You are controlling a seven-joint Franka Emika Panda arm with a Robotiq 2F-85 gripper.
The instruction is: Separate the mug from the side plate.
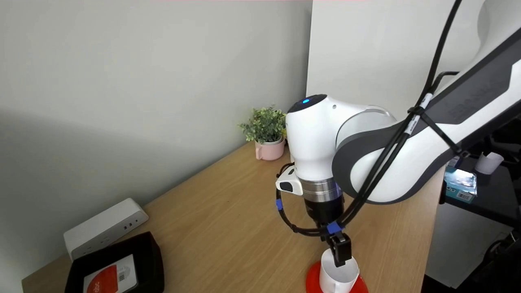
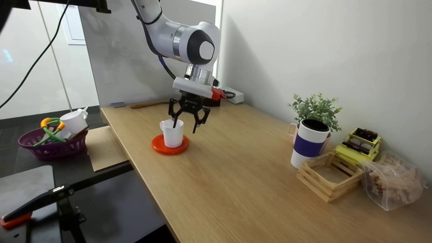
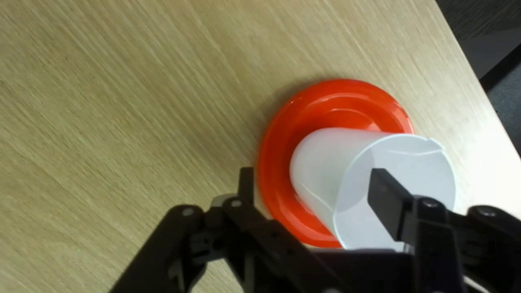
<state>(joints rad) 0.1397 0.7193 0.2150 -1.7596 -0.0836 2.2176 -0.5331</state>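
Observation:
The white mug (image 2: 173,135) stands upright on the red side plate (image 2: 158,147) near the table's edge. Both also show in the wrist view, the mug (image 3: 321,162) off-centre on the plate (image 3: 272,171), and in an exterior view, the mug (image 1: 338,274) and the plate (image 1: 312,280). My gripper (image 2: 184,128) is open with nothing gripped between its fingers. In the wrist view the gripper (image 3: 313,179) has one finger across the mug's opening and the other outside the mug, past the plate's rim. I cannot tell whether the first finger is above the opening or inside it.
A black tray (image 1: 156,260) with an orange-white item and a white power strip (image 1: 106,228) lie by the wall. A potted plant (image 1: 270,149), a tall blue-banded cup (image 2: 307,146), a wooden crate (image 2: 324,185) and a plastic bag (image 2: 393,182) stand along the wall side.

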